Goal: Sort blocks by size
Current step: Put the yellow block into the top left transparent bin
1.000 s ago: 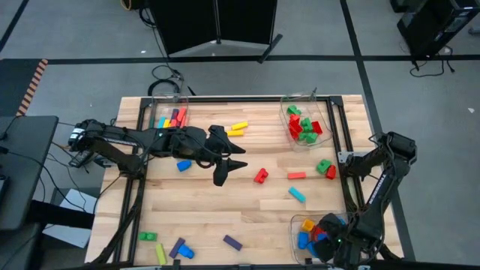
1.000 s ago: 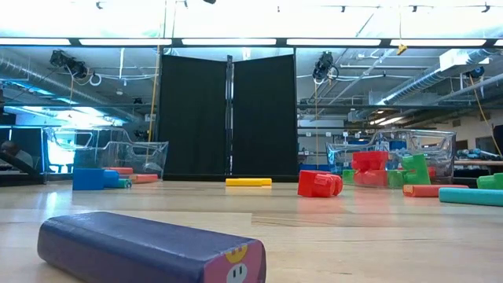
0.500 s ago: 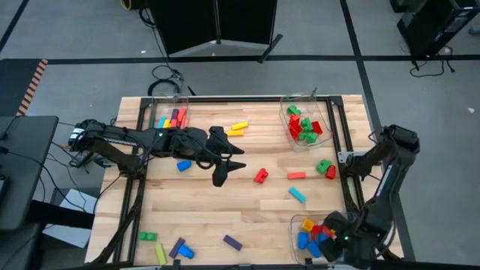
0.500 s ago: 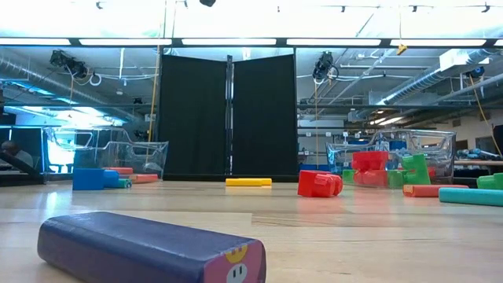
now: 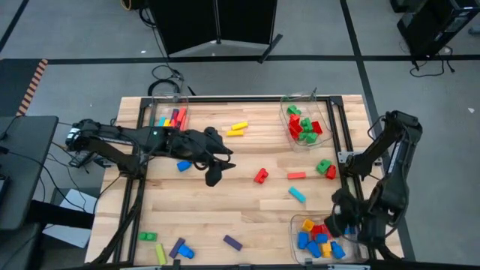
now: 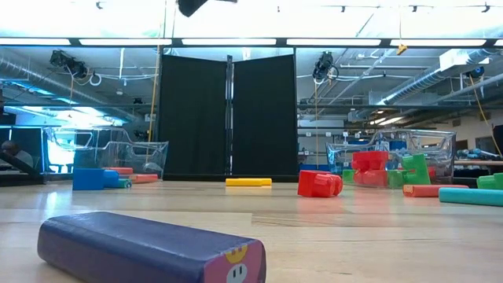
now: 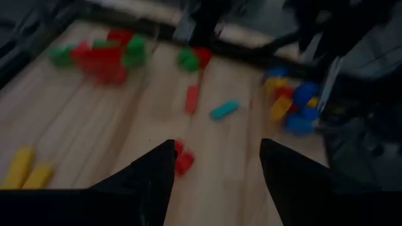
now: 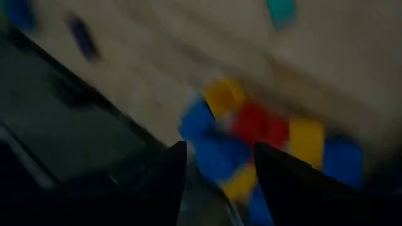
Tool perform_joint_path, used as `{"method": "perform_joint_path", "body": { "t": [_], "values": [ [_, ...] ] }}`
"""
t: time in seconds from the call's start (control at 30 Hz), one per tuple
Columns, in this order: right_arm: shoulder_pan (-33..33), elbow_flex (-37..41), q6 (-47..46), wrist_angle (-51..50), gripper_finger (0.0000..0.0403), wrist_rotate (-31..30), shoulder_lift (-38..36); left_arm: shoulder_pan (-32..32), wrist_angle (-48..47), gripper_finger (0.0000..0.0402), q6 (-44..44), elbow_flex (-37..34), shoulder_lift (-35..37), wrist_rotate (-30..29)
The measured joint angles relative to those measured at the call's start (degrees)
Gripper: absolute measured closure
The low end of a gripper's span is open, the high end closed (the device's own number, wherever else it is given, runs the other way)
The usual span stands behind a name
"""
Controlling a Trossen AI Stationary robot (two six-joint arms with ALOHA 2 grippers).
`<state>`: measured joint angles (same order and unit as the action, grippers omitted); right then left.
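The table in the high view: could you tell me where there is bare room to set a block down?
Free: the wood between the teal bar, the purple bar and the green block. Crowded: around the far right bin and the near right bin; the left gripper overhangs the middle.

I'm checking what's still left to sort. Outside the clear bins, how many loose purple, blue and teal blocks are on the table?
Purple blocks: 2
Blue blocks: 2
Teal block: 1
Total: 5
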<state>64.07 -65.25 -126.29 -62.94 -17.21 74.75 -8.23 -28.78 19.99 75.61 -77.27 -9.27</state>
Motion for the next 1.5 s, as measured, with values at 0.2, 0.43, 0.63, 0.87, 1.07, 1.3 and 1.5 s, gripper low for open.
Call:
{"method": "perform_joint_path", "body": {
  "t": [0.2,0.43,0.63,0.87,1.07,1.3,1.5],
  "values": [
    [-4.0,0.0,3.7,-5.6,0.0211,-18.7,-4.2,0.0,-15.1,0.0163,7.8,0.0,1.0,-6.7],
    [-14.2,0.0,12.5,-7.4,0.0216,-26.7,-6.1,0.0,-31.9,0.0163,11.6,0.0,-0.4,-10.0],
    [-22.2,0.0,20.6,-5.0,0.0216,-25.1,-6.1,2.6,-41.2,0.0163,13.7,0.0,-2.9,-9.5],
    [-28.5,0.0,30.4,0.5,0.0217,-20.3,-6.1,7.5,-44.9,0.0163,8.3,0.0,-7.2,-4.2],
    [-31.3,0.0,34.6,4.1,0.0218,-19.8,-6.1,8.5,-44.6,0.0163,4.2,0.0,-10.8,-3.3],
    [-32.3,0.0,35.9,4.2,0.0218,-19.8,-6.1,8.5,-38.5,0.0163,4.2,0.0,-11.2,-4.6],
    [-32.6,0.0,36.1,4.2,0.0218,-19.7,-6.1,8.5,-32.4,0.0163,4.2,0.0,-11.2,-4.6]
  ]
}}
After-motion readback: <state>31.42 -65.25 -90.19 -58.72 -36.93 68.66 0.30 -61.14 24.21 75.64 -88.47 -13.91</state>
